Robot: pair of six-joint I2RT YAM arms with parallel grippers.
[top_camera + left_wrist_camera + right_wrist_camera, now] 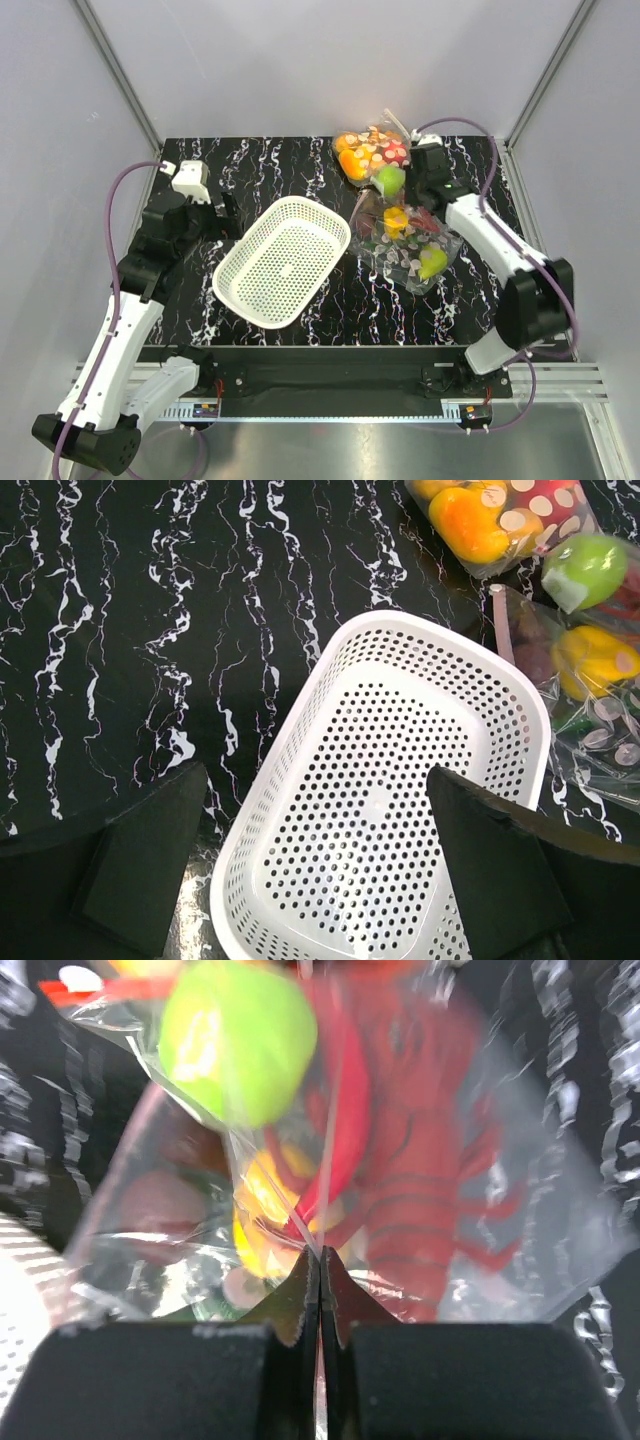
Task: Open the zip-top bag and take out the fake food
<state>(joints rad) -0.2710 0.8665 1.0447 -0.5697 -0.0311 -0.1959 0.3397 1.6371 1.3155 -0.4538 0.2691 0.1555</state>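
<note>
Zip-top bag [500, 1210] pinched by right tool [320, 1252] beside dotted bags [372, 150]; left tool [315, 775] gapes near basket [283, 262].

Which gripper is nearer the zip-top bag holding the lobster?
Right. The right gripper is shut on the film of the zip-top bag; the left gripper hangs open over the white basket, apart from the bag.

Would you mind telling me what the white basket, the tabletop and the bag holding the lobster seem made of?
Basket: probably moulded plastic, matte white, evenly perforated. Tabletop: black with white veins, marble or a printed imitation; unclear. Zip-top bag: thin clear plastic film, creased and glinting.
</note>
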